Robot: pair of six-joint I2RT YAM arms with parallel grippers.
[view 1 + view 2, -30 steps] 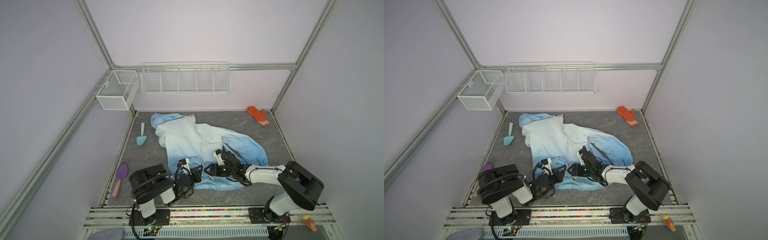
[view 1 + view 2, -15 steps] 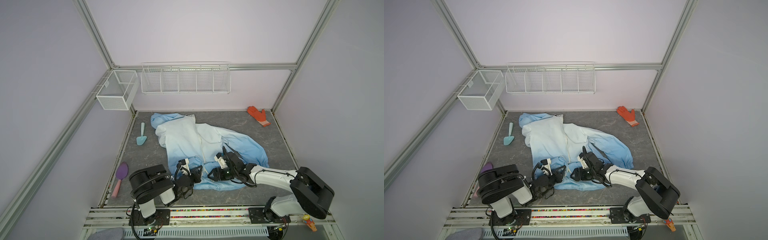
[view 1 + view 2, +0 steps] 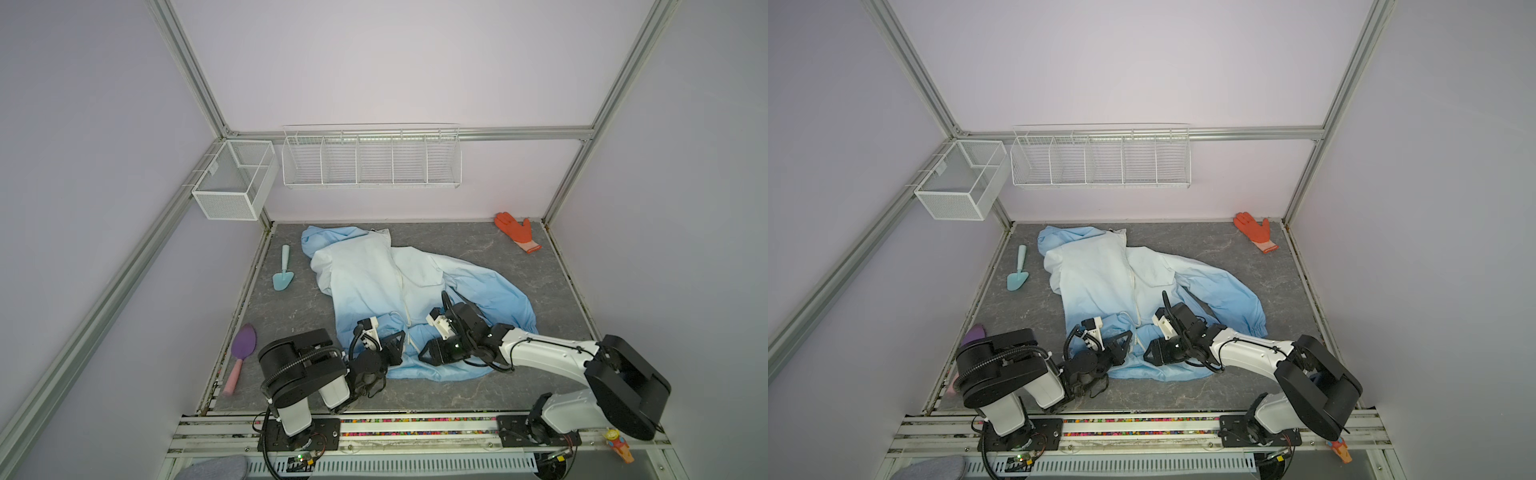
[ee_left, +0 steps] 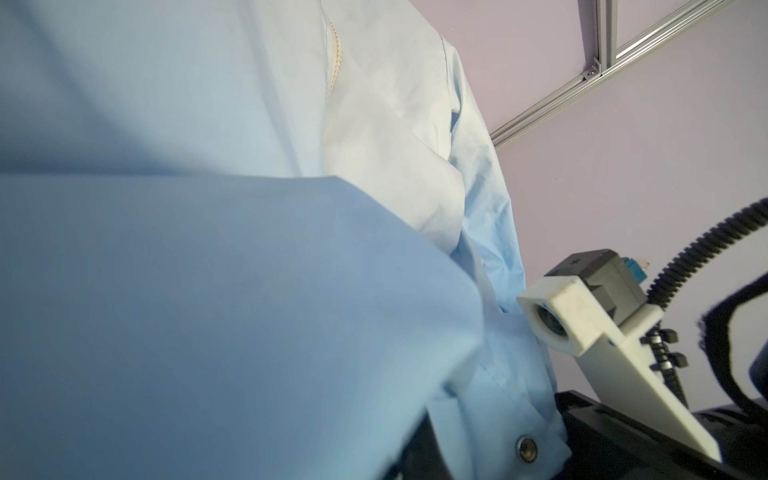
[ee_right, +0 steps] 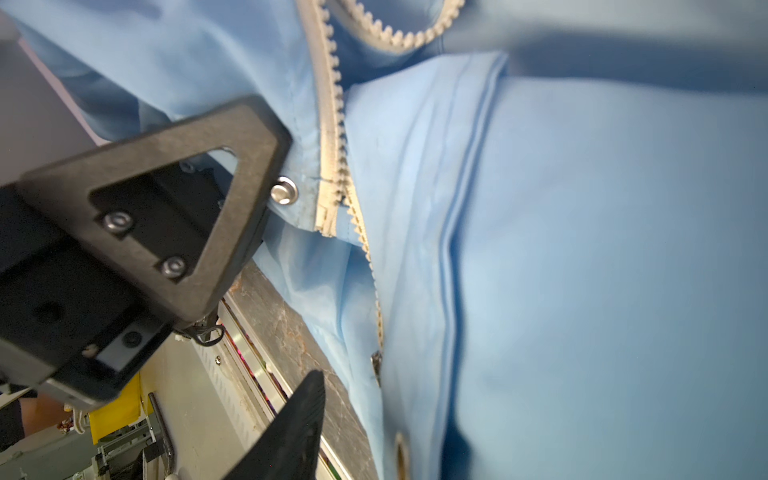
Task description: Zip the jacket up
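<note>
1. Light-blue cloth fading to white, the jacket [image 3: 374,286] [image 3: 1104,286] lies spread on the grey tabletop [image 3: 519,291]. Its hem end sits under both grippers, and its hood lies at the far end from them.
2. In both top views the left gripper [image 3: 400,344] [image 3: 1126,340] sits low at the hem. Its jaws are pressed together on the jacket's hem corner.
3. In the right wrist view, a black triangular finger [image 5: 262,158] of the left gripper meets the fabric just beside a metal snap [image 5: 283,193].
4. The right gripper [image 3: 426,355] [image 3: 1148,353] is on the hem, facing the left one across the zipper line.
5. Only one right finger [image 5: 291,428] shows in the right wrist view, and blue cloth hides the rest. Those jaws are spread, not pinching the fabric.
6. The white zipper [image 3: 405,303] [image 5: 330,124] runs from the gap between the two grippers away toward the hood. Next to the left gripper's tip, its two rows of teeth lie apart and unjoined.
7. An orange glove [image 3: 517,232] [image 3: 1254,230] lies well apart from the right gripper, at the far corner on that arm's side.
8. A teal trowel [image 3: 284,276] and a purple scoop [image 3: 243,347] lie well out to the left gripper's outer side.
</note>
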